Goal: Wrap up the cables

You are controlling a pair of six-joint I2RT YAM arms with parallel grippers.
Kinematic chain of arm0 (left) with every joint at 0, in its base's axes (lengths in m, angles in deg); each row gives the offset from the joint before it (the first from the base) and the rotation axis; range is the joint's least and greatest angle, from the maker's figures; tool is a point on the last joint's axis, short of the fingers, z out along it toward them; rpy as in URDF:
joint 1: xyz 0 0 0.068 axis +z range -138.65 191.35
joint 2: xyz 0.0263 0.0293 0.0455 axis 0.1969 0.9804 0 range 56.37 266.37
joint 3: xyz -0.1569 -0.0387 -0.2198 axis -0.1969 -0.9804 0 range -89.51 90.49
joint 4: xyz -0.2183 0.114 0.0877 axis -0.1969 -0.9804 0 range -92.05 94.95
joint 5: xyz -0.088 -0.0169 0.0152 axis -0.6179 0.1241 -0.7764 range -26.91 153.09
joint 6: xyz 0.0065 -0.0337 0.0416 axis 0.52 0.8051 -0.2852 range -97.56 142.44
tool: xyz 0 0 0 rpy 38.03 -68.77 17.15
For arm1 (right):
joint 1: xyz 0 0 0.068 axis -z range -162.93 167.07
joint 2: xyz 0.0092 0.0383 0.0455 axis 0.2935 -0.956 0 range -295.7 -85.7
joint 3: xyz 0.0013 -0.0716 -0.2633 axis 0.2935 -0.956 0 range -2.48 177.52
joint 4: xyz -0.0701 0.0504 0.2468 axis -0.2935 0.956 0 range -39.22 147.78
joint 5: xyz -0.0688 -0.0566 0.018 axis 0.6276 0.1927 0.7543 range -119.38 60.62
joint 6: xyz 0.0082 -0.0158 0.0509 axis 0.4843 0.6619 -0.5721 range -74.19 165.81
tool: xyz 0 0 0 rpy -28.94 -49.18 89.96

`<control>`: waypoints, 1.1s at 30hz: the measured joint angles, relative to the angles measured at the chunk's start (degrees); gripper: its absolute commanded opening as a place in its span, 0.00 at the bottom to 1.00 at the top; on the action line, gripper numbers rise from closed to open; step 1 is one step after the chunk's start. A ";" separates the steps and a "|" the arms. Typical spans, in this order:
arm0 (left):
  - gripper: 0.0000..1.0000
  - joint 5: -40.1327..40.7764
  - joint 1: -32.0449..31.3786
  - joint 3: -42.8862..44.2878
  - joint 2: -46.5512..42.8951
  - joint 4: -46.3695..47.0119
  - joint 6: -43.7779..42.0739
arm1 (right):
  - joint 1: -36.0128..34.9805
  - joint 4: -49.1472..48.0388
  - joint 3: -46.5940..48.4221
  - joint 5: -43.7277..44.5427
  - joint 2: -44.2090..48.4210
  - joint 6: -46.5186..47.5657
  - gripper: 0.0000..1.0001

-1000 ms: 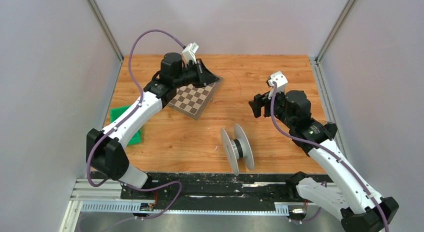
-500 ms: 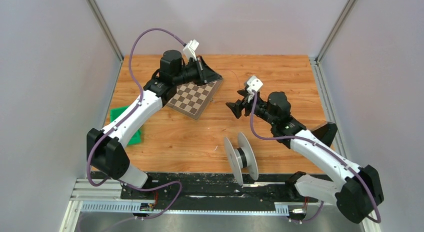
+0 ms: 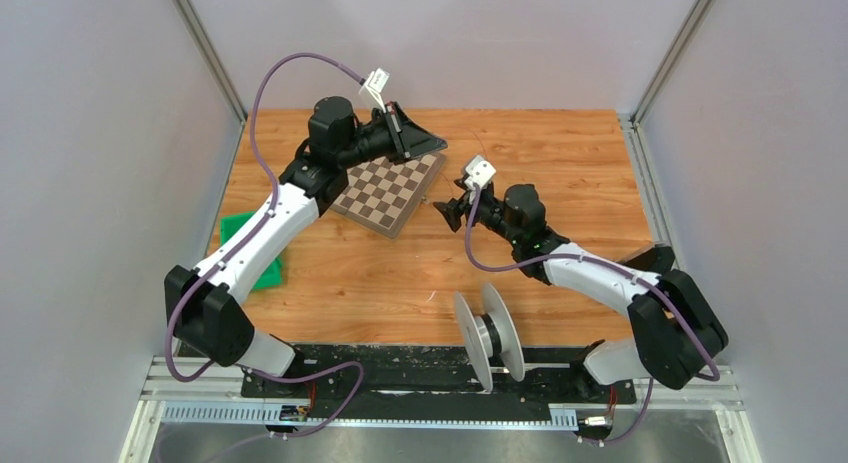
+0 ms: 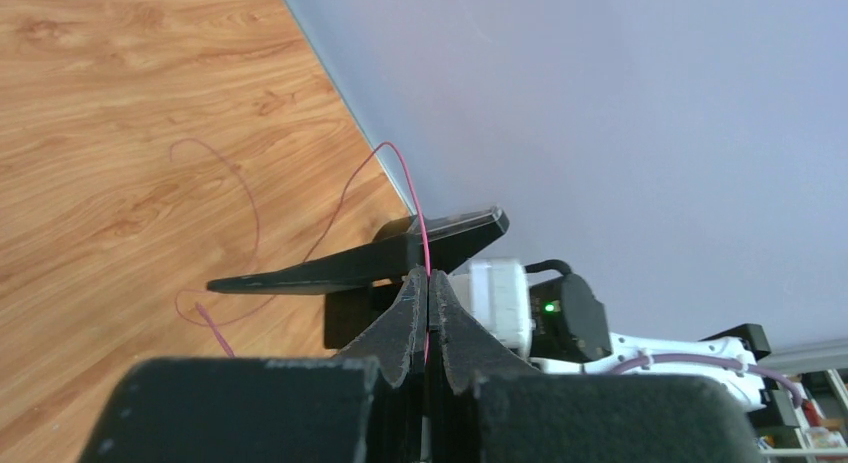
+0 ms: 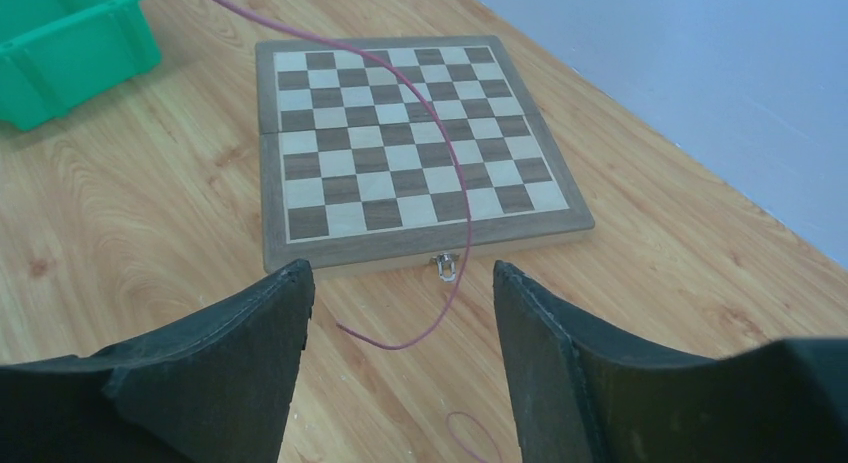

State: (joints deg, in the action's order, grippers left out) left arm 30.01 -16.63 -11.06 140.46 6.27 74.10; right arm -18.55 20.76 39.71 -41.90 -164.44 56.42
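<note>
A thin pink cable (image 4: 400, 178) runs up from the wooden table into my left gripper (image 4: 428, 281), which is shut on it above the chessboard's far corner (image 3: 425, 141). The same cable (image 5: 440, 143) droops across the chessboard (image 5: 330, 173), and its loose end hangs in the air just ahead of my right gripper (image 5: 400, 271). That gripper (image 3: 447, 211) is open and holds nothing, well above the table to the right of the board. A grey spool (image 3: 488, 333) stands on edge near the front of the table.
A green bin (image 3: 250, 248) sits at the left edge, also seen in the right wrist view (image 5: 60, 43). A small loop of cable (image 5: 470, 428) lies between my right fingers. Grey walls close in the table at the back and sides.
My right arm has swung left and forward, from the right side to the chessboard's edge. The spool has shifted toward the near edge. My left gripper has lifted slightly, still shut.
</note>
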 measured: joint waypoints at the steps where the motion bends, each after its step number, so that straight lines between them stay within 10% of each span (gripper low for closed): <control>1: 0.00 -0.02 0.00 0.00 -0.13 0.09 0.15 | -0.07 -0.33 0.04 0.31 -0.57 0.02 0.62; 11: 0.04 -0.50 0.00 -0.50 -1.53 1.18 1.66 | -0.37 -4.48 1.75 5.88 -4.52 0.07 0.00; 17: 0.10 0.13 0.00 -0.46 -1.53 -0.22 0.66 | -0.37 -4.79 1.55 6.03 -3.87 -0.85 0.00; 33: 0.76 9.01 3.08 16.96 8.02 -19.54 -17.03 | -0.70 17.59 1.20 -4.48 10.36 -22.03 0.00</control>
State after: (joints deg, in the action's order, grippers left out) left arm 39.02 -13.55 5.90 148.48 -13.27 57.08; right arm -19.25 38.35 40.91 -46.38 -154.08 34.39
